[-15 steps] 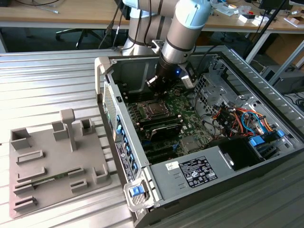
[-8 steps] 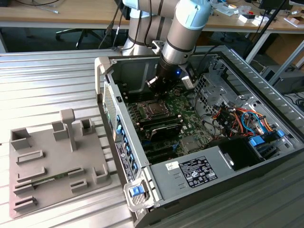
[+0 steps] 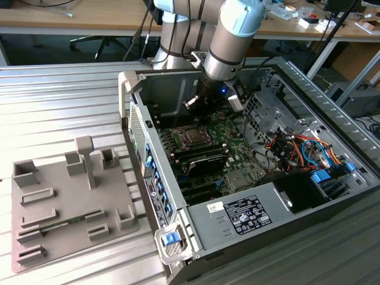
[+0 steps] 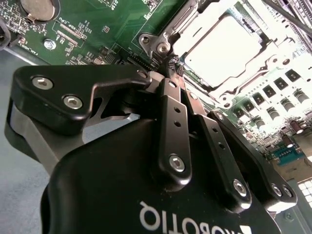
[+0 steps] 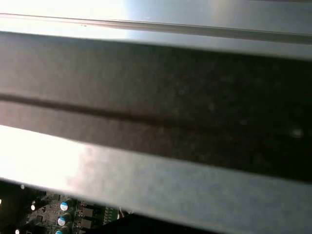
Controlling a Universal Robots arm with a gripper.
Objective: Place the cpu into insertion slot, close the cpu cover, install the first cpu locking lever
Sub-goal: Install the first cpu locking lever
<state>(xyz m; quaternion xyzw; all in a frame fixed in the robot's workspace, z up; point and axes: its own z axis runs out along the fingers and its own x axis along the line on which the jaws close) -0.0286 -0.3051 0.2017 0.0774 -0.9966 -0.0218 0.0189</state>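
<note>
While the arm leans down into the open computer case (image 3: 261, 178) in the exterior view, the gripper (image 3: 199, 113) sits low over the green motherboard (image 3: 237, 133), right at the far edge of the insertion slot (image 3: 191, 138). From the second wrist view you get the good angle: the gripper (image 4: 170, 66) has its black fingers (image 4: 171, 117) pinched together, tips meeting right at a corner of the socket, next to a screw head (image 4: 162, 47) on the metal frame. They're not clamping anything there; whether they're touching a thin lever, I can't tell, too much glare. The cpu (image 4: 222, 41) is already lying flat in the insertion slot, silvery top face up and blown out bright, and the cpu cover (image 4: 263, 46) looks folded down around it, framing the chip through its square cut-out. In the first wrist view it's mostly a blurry grey case wall (image 5: 156, 122), with a sliver of board and a few small capacitors (image 5: 62, 214) peeking out. Off to the exterior view's left, a grey parts fixture (image 3: 65, 202) sits on the ribbed metal table (image 3: 53, 107), close beside the case. Orange and blue cables (image 3: 309, 148) are bundled on the exterior view's right inside the case.
</note>
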